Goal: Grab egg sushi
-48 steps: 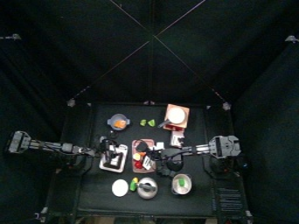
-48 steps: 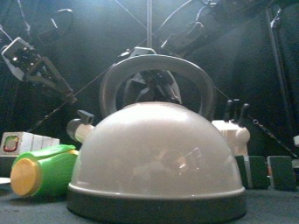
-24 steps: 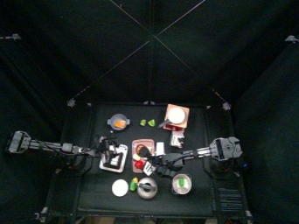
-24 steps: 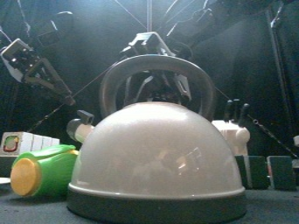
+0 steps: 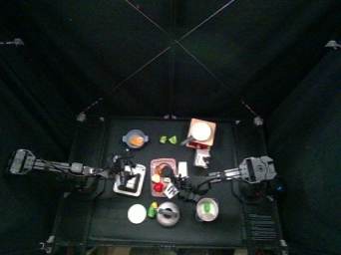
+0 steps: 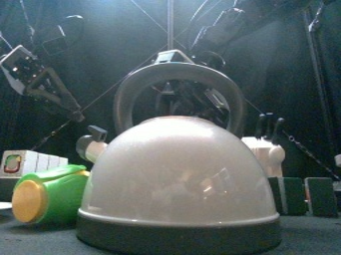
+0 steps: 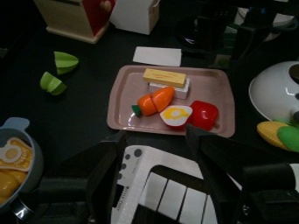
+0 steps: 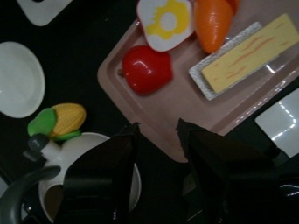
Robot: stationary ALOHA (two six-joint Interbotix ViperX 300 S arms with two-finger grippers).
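egg sushi [image 7: 163,77]: flat pale-yellow rectangular slab with faint orange streaks, sitting on white base a bit shorter than itself. Lying flat, not tilted. In left wrist view it sits just above centre of frame, along far edge of pink tray [image 7: 124,103]; in right wrist view it's upper right, running diagonally [image 8: 250,54]. Orange carrot piece [image 7: 158,98] just beside it, looks about touching. Nothing gripping it, top fully exposed.

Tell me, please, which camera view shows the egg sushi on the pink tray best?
The right wrist view: the egg sushi lies large and unobstructed on the pink tray. The left wrist view shows it smaller. From the top it is too tiny to pick out; in front, the kettle hides it.
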